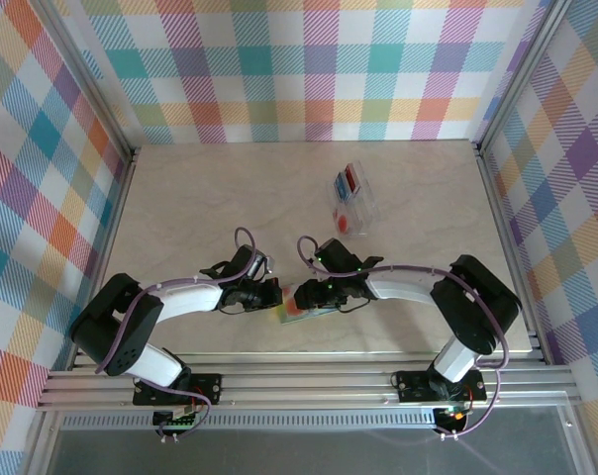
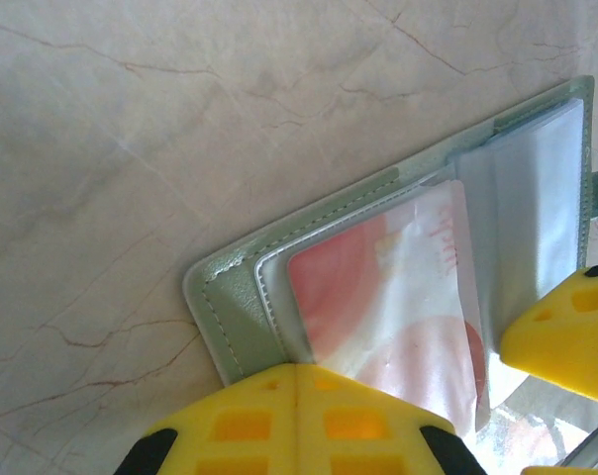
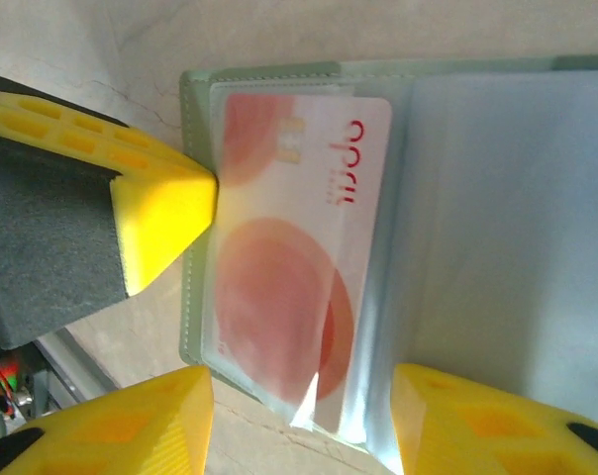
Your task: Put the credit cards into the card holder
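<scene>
The right claw (image 3: 297, 384) sits closest to its wrist camera, its yellow fingers (image 3: 111, 426) parted and released, one on each side of the near end of the pale card (image 3: 279, 257) without gripping it. That card, marked with orange-red rounds, lies in a clear inner pocket of the opened card holder (image 3: 193, 94), close against the holder's stitched green edge. Its near corner looks to poke a little out of the pocket mouth.

The left claw (image 2: 294, 386) is clenched, its tips meeting at the holder's outer edge and apparently pinning the cover flat. Whether it pinches the cover, I cannot tell.

I judge the step in hand to be seating this first card. The next move likely calls for a nudge to push it fully home, then a retreat of the right claw away from the holder toward the clear rack (image 1: 353, 201), which stands well beyond the holder and carries the red and blue cards (image 1: 350, 180).

The holder lies close to the table (image 1: 200, 198)'s near edge, so room is tight there between the two arms. Beyond the holder the table offers plenty of open room.
</scene>
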Tool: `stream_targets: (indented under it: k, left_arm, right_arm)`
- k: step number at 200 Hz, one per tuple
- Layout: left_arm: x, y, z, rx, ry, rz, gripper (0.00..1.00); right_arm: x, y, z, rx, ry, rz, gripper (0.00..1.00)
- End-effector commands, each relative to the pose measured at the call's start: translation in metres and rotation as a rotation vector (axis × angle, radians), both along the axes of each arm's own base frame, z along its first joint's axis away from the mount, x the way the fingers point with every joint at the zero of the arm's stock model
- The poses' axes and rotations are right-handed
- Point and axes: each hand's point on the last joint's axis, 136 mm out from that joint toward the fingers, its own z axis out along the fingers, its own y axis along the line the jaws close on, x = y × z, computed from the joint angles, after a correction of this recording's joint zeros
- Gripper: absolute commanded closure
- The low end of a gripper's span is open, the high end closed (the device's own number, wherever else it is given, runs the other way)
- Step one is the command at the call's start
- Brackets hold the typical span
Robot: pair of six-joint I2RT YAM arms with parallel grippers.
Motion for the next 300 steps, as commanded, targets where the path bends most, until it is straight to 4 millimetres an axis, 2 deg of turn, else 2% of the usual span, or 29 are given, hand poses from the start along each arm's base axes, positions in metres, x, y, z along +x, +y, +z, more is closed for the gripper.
stream_targets:
  k: [1, 48, 67, 128, 173, 205, 231, 267, 300]
  left_arm:
    - [-0.012, -0.001, 0.003, -0.019, 0.05, -0.032, 0.98]
    - [-0.006, -0.006, 0.027, -0.084, 0.019, -0.04, 0.96]
    - [-0.003, -0.005, 0.029, -0.071, 0.012, -0.04, 0.96]
    - [-0.002, 0.001, 0.009, -0.006, 0.031, -0.048, 0.98]
    - [-0.007, 0.008, -0.002, 0.023, 0.042, -0.048, 0.99]
    - [-0.007, 0.007, -0.007, 0.03, 0.055, -0.052, 0.99]
    - [-0.007, 0.007, -0.011, 0.034, 0.065, -0.053, 0.99]
    - [-0.007, 0.006, -0.016, 0.04, 0.08, -0.057, 1.0]
    - [-0.007, 0.006, -0.018, 0.042, 0.083, -0.056, 1.0]
  right_arm:
    - [0.005, -0.01, 0.013, -0.058, -0.065, 0.005, 0.49]
    - [0.029, -0.029, 0.024, -0.189, -0.182, -0.041, 0.62]
    - [0.039, -0.034, 0.024, -0.253, -0.212, -0.05, 0.62]
    - [0.059, -0.03, 0.006, -0.361, -0.227, -0.022, 0.52]
    - [0.053, -0.036, -0.022, -0.409, -0.175, -0.018, 0.53]
    - [0.045, -0.037, -0.038, -0.417, -0.144, -0.008, 0.62]
    - [0.04, -0.036, -0.042, -0.408, -0.135, -0.002, 0.8]
    - [0.04, -0.028, -0.026, -0.335, -0.161, 0.004, 1.0]
    - [0.042, -0.018, -0.008, -0.274, -0.187, 0.015, 1.0]
